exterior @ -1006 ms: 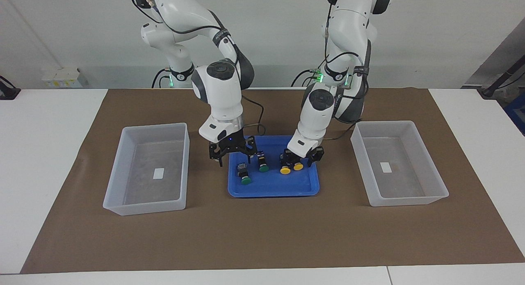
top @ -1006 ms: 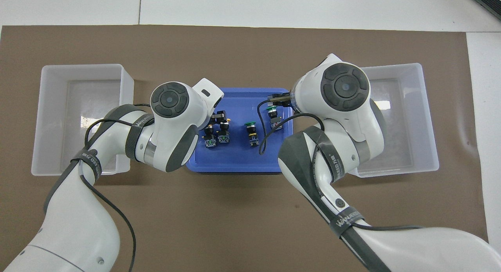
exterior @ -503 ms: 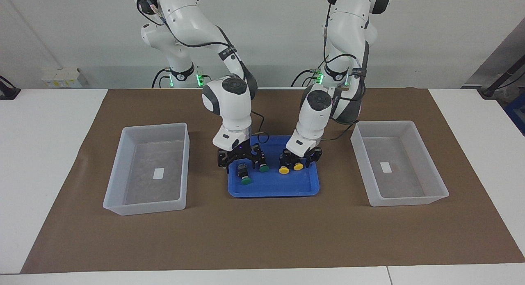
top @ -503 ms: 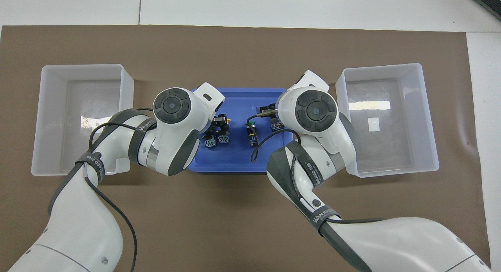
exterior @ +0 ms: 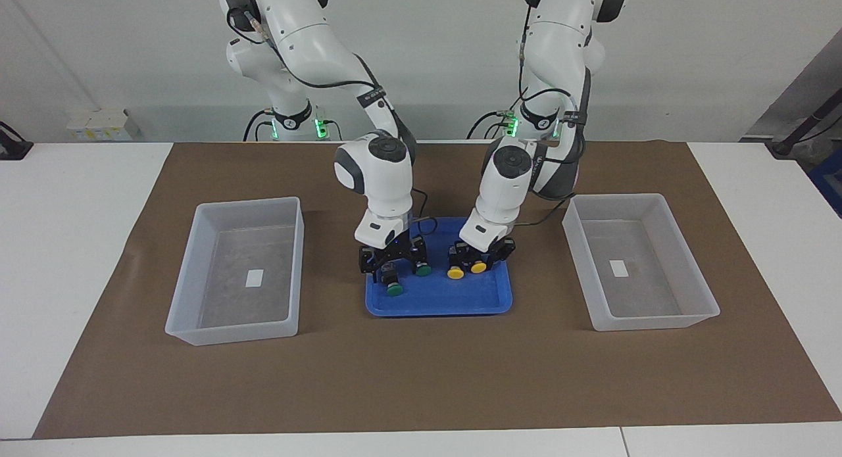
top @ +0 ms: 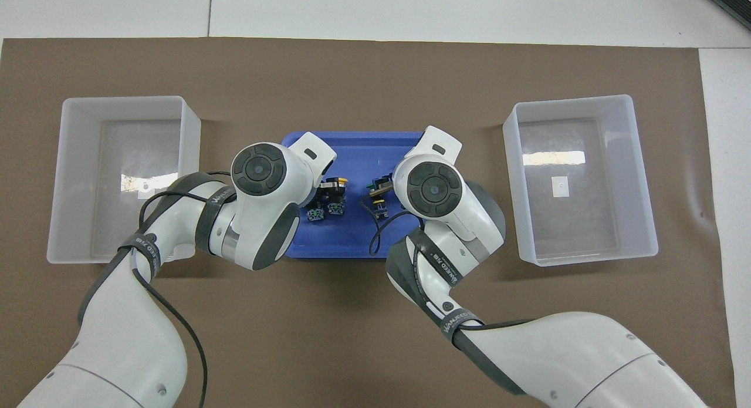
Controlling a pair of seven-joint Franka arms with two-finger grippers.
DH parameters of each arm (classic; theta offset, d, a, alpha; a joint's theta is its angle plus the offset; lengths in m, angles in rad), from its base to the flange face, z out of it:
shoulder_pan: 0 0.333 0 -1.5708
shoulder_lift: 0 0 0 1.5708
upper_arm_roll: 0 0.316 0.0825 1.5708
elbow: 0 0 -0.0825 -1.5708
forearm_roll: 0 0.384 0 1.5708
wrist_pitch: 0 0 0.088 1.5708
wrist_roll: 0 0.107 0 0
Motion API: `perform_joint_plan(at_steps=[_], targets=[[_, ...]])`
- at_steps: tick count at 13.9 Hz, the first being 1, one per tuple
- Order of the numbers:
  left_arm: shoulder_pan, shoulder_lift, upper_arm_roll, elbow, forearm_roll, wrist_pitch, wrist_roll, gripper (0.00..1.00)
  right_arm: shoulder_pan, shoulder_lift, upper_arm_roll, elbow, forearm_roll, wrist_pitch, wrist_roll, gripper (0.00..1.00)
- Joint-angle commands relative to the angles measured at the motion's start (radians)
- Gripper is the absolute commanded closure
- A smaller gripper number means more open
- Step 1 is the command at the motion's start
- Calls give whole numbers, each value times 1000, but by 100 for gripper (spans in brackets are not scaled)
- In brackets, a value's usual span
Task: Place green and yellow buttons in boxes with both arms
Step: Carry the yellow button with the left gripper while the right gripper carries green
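Two green buttons and two yellow buttons lie in a blue tray, caps turned away from the robots. My right gripper is low in the tray, open, straddling the black body of the green button toward the right arm's end. My left gripper is down on the black bodies of the yellow buttons; which one it meets is hidden. From overhead both wrists cover most of the grippers. One box stands toward the right arm's end, the other box toward the left arm's end.
The tray sits midway between the boxes on a brown mat. Each box holds only a small white label. A black cable loops from the right wrist over the tray's near rim.
The right arm has swung from the tray's edge toward its middle and dropped its gripper over the green button. The left gripper has settled a little lower at the yellow buttons.
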Motion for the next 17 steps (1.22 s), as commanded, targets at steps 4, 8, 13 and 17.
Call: perform_joint_plan(at_steps=[4,8,13,17], targets=[[-16,-30,14,-26,-13,10,-7,95,-2,-17,-2,-41,-36,31,14,35],[-6,-21,16,51,-12,-54,-5,100,-2,-26,-2,-43,-62,25,11,87],[45,-30,19,204,-10,-235,9,100,-41,-147,-2,-44,-59,-88,16,100],[115,-42,28,278,-3,-336,45,100,-128,-284,0,-63,-45,-225,-30,100]])
